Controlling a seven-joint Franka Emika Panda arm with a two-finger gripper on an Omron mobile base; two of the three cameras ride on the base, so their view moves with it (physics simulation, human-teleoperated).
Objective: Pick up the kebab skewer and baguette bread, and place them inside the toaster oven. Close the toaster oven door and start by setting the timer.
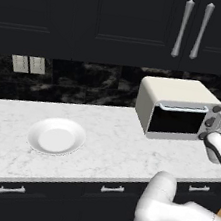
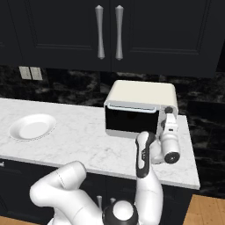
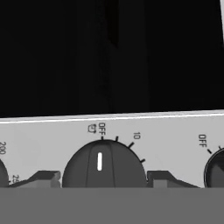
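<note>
Gripper (image 3: pixel 103 179) apparently astride OFF-pointing timer knob (image 3: pixel 103 164)

The toaster oven door (image 2: pixel 132 121) is closed, its dark glass hiding the inside. In the hand view, neighbouring knobs (image 3: pixel 215 171) are cut off.

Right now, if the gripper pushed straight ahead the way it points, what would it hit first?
The timer knob on the toaster oven. The gripper faces it squarely, one finger either side, pointer at OFF. It looks clamped on the knob, though actual contact is hard to confirm.
</note>
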